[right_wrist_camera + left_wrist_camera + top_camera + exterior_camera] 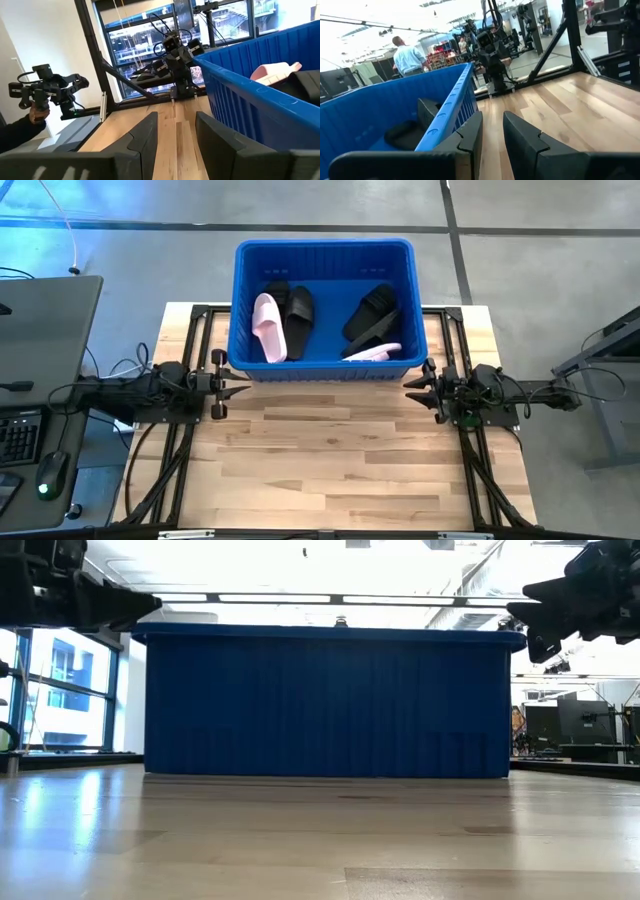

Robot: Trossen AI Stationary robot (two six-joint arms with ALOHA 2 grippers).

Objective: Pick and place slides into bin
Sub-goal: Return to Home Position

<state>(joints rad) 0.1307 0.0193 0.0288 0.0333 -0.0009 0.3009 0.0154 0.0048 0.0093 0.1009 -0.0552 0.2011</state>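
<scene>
The blue bin (pixel 322 255) stands at the table's far middle. Inside it lie several slides: a pale pink one (pixel 268 327) beside a black one (pixel 298 320) on the left, a black one (pixel 370 310) and a second pink one (pixel 374 353) on the right. My left gripper (pixel 245 383) hovers open and empty by the bin's near left corner, fingers pointing toward the table's right edge. My right gripper (pixel 408 383) hovers open and empty by the near right corner, pointing left. Each wrist view shows empty fingers, left (pixel 492 137) and right (pixel 176 135), beside the bin wall (pixel 455 107).
Bare wooden tabletop (pixel 330 460) lies between and in front of the arms. Black frame rails (pixel 190 470) run along both sides of the table. A keyboard and mouse (pixel 50 472) sit on a desk at the left. A person (pixel 407 55) stands in the room beyond.
</scene>
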